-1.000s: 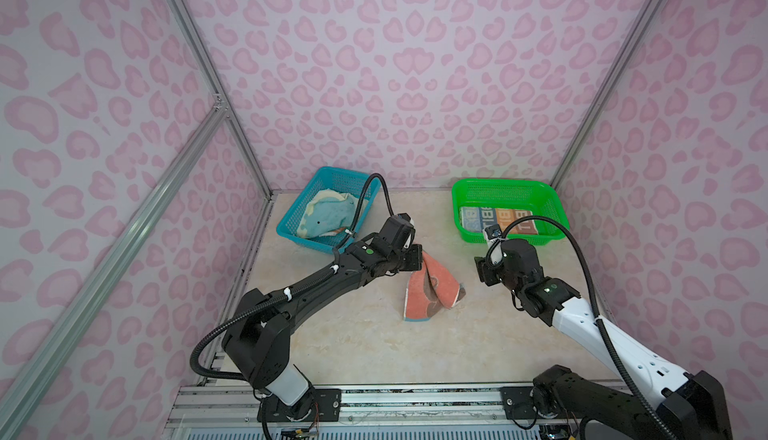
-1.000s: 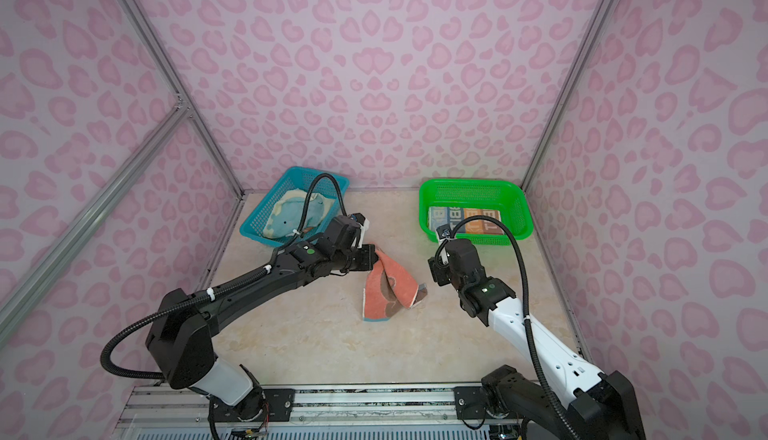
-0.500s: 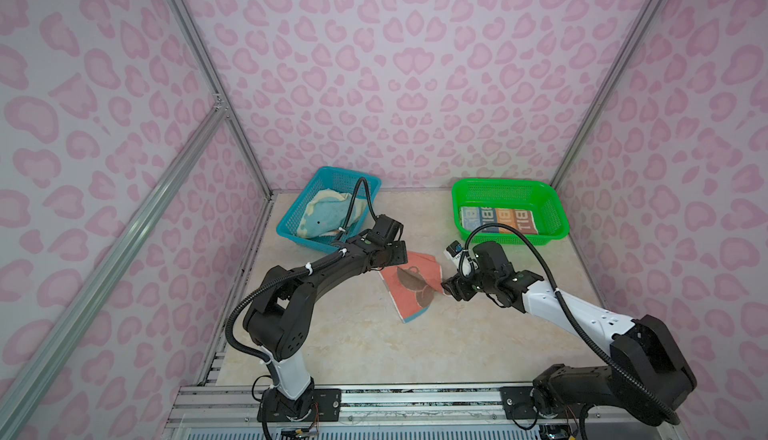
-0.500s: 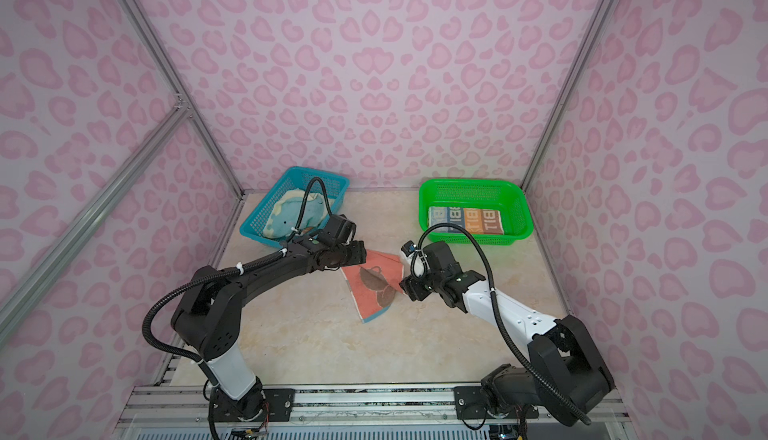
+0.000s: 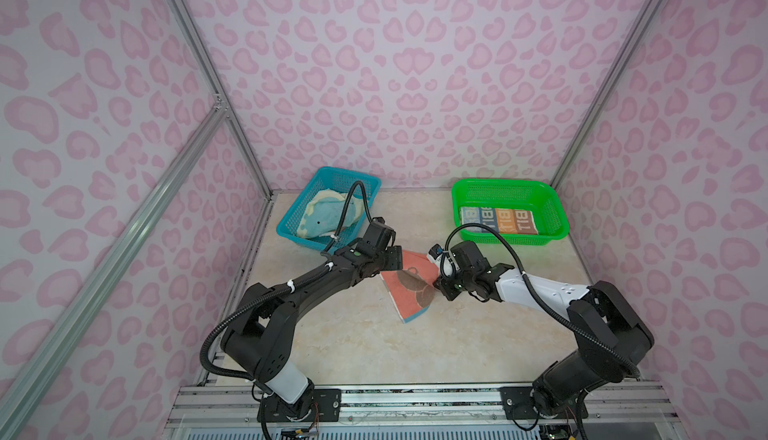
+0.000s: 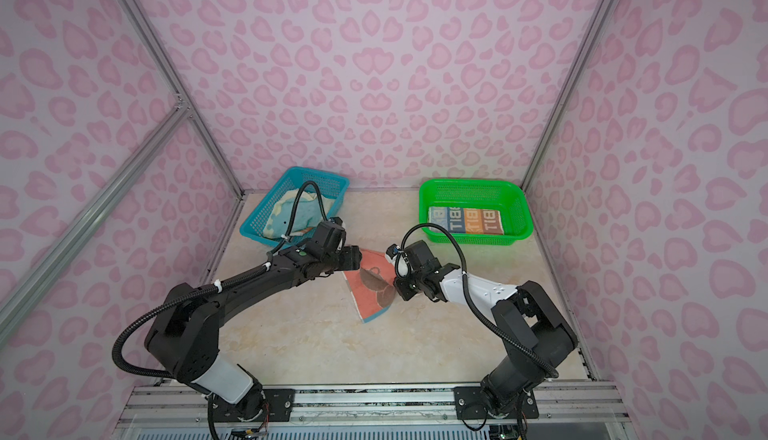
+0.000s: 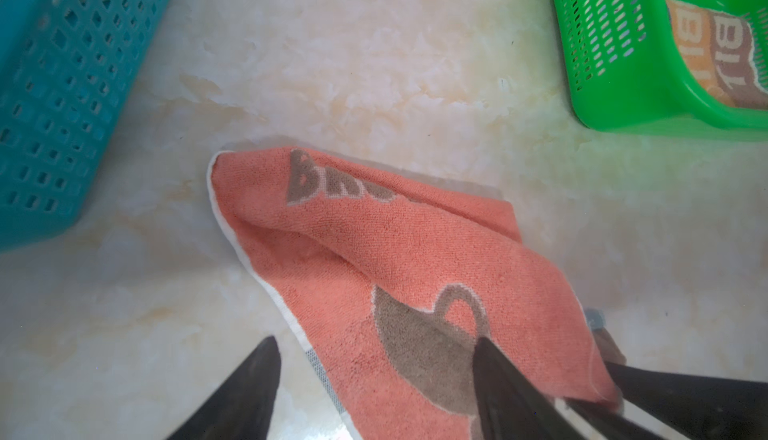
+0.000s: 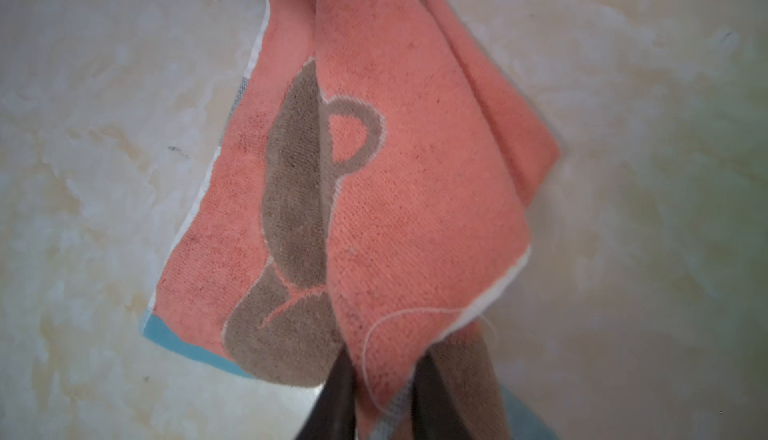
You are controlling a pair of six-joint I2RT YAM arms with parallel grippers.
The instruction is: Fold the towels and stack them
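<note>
We see a coral terry towel with a brown bear motif lying rumpled on the beige marbled surface, between the two arms and in front of both baskets. The right gripper is clamped on the towel's right-hand edge. In the right wrist view its jaws pinch the white-bordered hem, and the cloth rises in folds from there. The left gripper stands wide, holding nothing. One finger is over the bear motif and the other over bare surface, so it straddles the towel's near edge. We cannot tell whether it touches the cloth.

A light-blue-and-cream whale towel sits bunched in the blue plastic mesh basket at the back left. A folded blue-and-orange striped towel lies flat in the green plastic mesh basket at the back right.
</note>
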